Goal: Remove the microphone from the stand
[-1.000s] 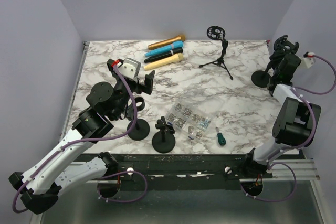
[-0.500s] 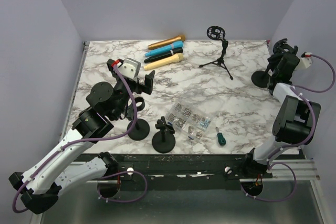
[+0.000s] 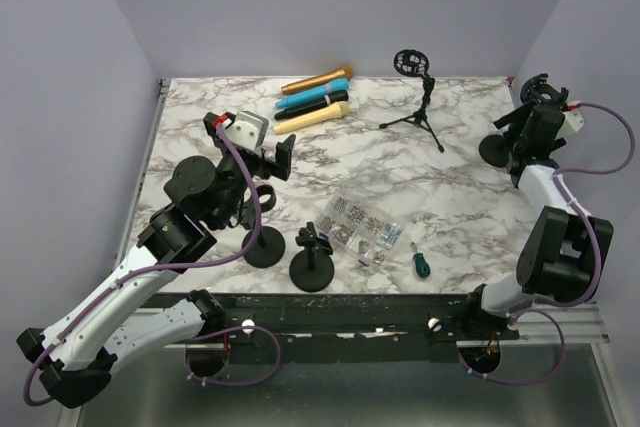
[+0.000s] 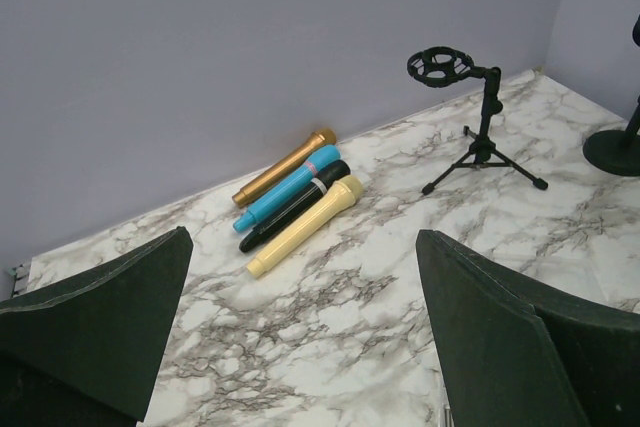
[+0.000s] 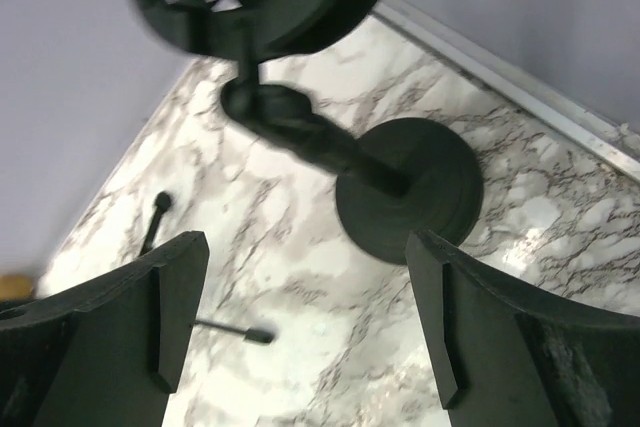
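I see the whole table (image 3: 470,197) from above. My left wrist view faces the far wall and shares the tripod stand (image 4: 488,117). My right wrist view sits close over a round-base stand (image 5: 410,192).

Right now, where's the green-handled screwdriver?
Top view: the screwdriver lies near the table's near edge, right of centre, just right of the clear parts tray.

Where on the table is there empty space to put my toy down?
Biggest bare patch: in the middle, between the mics, the tripod and the bag. Another lies at the near edge, right of the screwdriver. Crowded: near left, where two stands and the left arm sit.
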You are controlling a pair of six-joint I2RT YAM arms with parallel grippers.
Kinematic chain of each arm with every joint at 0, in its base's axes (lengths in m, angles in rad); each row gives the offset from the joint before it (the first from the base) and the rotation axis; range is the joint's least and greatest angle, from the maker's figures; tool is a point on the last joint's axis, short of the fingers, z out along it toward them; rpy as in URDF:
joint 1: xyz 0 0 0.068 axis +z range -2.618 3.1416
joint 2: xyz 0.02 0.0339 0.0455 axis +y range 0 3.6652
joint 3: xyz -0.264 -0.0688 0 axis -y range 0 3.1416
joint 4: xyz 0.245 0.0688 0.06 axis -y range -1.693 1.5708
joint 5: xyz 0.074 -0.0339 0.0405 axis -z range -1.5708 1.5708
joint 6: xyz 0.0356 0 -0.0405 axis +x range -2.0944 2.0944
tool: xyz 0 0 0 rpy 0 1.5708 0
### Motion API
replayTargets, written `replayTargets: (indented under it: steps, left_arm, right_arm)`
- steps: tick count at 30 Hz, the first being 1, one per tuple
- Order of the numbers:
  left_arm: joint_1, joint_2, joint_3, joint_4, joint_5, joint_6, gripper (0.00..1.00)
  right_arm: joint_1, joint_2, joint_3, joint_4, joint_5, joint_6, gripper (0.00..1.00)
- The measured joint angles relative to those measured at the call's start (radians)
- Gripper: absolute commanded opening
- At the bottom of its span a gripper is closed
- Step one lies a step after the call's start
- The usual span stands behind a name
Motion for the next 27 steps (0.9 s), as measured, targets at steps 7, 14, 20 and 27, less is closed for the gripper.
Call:
replayTargets:
  steps: [7, 14, 20, 27]
  left_arm:
    - [0.0, 0.0, 0.0, 0.0, 0.0, -0.003, 0.99]
    - [-0.002, 0.0, 0.0, 0.0, 0.0, -0.01, 0.99]
    - [-0.021, -0.002, 0.0, -0.001, 0.0, -0.01, 0.98]
    - [-0.04, -0.047, 0.0, -0.002, -0.006, -0.003, 0.99]
  right_arm:
    - [0.101, -0.183, -0.107, -0.018, -0.006, -0.023, 0.88]
    - [0.198, -0.221, -0.097, -0.137, -0.125, -0.05, 0.93]
    - [0.276, -0.314, 0.013, -0.327, -0.266, -0.101, 1.0]
    - [0.279, -0.486, 0.224, -0.559, -0.302, -0.112, 1.0]
